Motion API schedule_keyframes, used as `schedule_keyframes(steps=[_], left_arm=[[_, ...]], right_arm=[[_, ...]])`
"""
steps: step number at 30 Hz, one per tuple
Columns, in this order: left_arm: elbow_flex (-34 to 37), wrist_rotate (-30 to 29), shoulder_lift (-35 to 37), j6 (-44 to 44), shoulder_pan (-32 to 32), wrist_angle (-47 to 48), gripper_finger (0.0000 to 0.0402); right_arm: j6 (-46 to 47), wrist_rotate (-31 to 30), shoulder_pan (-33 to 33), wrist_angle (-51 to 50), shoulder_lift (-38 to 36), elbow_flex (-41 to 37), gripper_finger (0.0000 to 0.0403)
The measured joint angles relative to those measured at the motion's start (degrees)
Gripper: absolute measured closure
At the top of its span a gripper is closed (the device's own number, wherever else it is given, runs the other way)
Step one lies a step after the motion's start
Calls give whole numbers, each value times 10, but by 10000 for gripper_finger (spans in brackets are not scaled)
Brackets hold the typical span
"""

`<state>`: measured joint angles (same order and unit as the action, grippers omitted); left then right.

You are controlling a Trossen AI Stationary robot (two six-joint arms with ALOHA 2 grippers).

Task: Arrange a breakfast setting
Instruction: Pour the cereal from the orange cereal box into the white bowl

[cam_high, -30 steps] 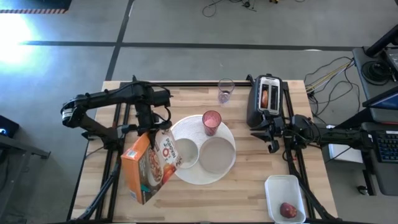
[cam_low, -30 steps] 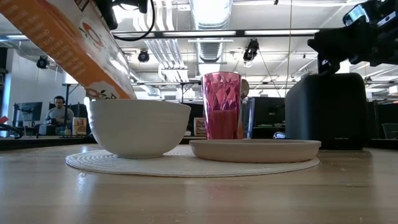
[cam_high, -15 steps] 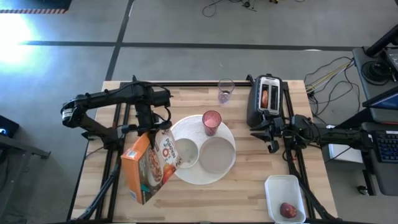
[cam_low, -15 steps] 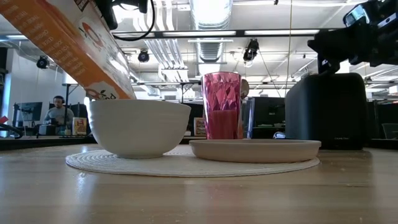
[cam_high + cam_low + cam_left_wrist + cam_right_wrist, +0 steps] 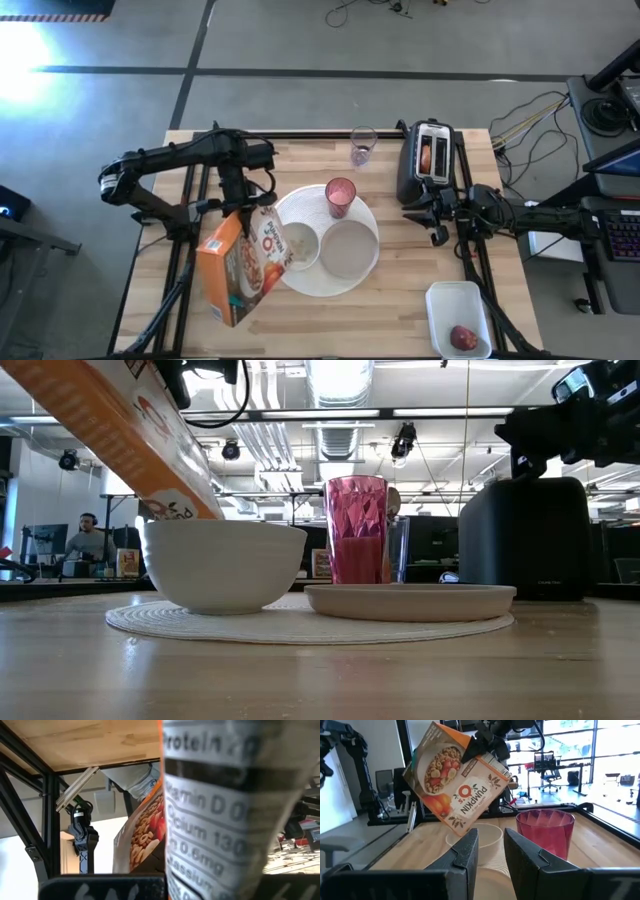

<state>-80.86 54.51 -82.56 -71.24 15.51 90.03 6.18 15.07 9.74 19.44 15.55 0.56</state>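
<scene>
My left end effector (image 5: 243, 203) is clenched on the top edge of a cereal box (image 5: 240, 266), which I hold tipped over the bowl (image 5: 297, 246) so that its open corner hangs at the bowl's 9 o'clock rim; in the low view the box (image 5: 120, 430) slants down from the upper left to just above the bowl (image 5: 224, 565). The bowl sits on the round placemat (image 5: 300, 281), on that placemat's 9 o'clock side, and pale bits show inside it. The grey plate (image 5: 349, 249) lies just beside the bowl toward 3 o'clock, also on the placemat. The pink tumbler (image 5: 340, 196) stands upright at the placemat's 12 o'clock edge, and a clear glass (image 5: 362, 146) stands well apart from it toward the worktop's (image 5: 400, 300) far edge. At 2 o'clock from the placemat a black toaster (image 5: 428, 160) holds the bagel (image 5: 428, 155) in a slot. My right end effector (image 5: 428, 217) hovers just in front of the toaster, at 3 o'clock from the grey plate, with its fingers (image 5: 464, 854) a narrow gap apart and nothing between them; past them I see the tumbler (image 5: 544, 831) and the tilted box (image 5: 456, 777). The apple (image 5: 462, 337) lies in a white tray (image 5: 445, 298) at the worktop's 5 o'clock corner.
</scene>
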Motion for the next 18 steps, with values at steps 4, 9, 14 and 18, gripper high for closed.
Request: schedule_keyframes(steps=[4, 9, 14, 18], left_arm=[[0, -6, 0, 2, 4, 0, 402], [0, -6, 0, 2, 5, 0, 402], [0, 3, 1, 2, 10, -3, 402], [-2, 0, 0, -3, 16, 0, 402]], right_arm=[[14, -1, 0, 4, 0, 0, 319], [-5, 0, 0, -1, 0, 0, 319], [4, 0, 0, 1, 0, 0, 319], [14, -1, 0, 4, 0, 0, 319]])
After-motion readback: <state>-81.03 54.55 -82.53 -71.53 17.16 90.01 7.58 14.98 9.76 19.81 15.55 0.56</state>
